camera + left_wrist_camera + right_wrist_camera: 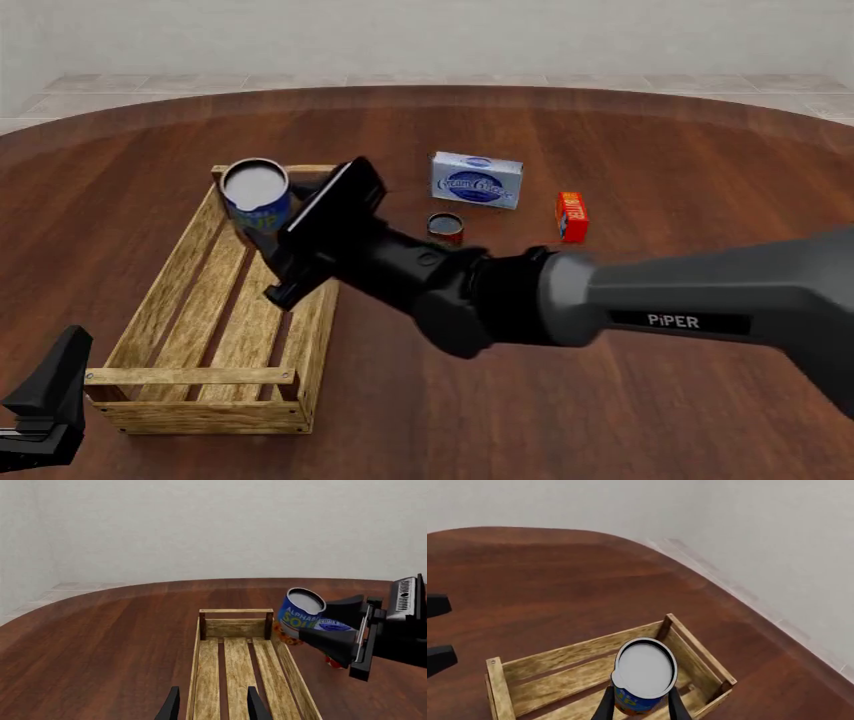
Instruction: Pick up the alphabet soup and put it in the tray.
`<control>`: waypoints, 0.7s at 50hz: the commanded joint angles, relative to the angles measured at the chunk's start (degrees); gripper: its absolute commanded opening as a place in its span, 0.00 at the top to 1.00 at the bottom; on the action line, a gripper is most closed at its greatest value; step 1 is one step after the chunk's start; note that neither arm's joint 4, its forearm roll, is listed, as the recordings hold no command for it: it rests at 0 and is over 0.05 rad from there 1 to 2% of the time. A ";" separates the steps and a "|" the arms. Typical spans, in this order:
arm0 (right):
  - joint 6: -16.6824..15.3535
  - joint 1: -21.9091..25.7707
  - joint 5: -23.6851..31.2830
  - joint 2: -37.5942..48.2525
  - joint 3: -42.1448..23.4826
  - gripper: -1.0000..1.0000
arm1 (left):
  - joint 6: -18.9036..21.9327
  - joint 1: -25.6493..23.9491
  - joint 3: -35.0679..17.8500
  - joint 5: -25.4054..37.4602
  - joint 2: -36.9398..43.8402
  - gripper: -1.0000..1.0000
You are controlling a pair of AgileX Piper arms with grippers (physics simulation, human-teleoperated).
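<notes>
The alphabet soup (256,192), a blue can with a grey top, is held tilted in my right gripper (274,222), which is shut on it. It hangs over the far end of the tray (160,300), a long light-wood crate, close to its far right corner. The right wrist view shows the can (646,667) from above, over the tray's slats (554,685). The left wrist view shows the can (301,611) beside the tray's far end bar (235,611). My left gripper (47,400) is open and empty, low at the tray's near end.
A blue and white cream cheese box (477,180), a red and green can (446,227) and a small red box (571,217) stand on the table to the right of the tray. The round wooden table's far edge (441,92) curves behind them.
</notes>
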 commanded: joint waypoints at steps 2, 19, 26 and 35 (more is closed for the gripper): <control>0.60 0.71 0.60 1.66 -2.59 1.00 | 0.00 0.00 0.00 0.00 0.00 0.00; 0.27 0.15 0.78 4.11 -4.37 1.00 | 0.00 0.00 0.00 0.00 0.00 0.00; 0.01 -0.13 1.12 5.87 -5.64 1.00 | 0.00 0.00 0.00 0.00 0.00 0.00; -0.39 0.30 1.38 7.61 -6.99 1.00 | 0.00 0.00 0.00 0.00 0.00 0.00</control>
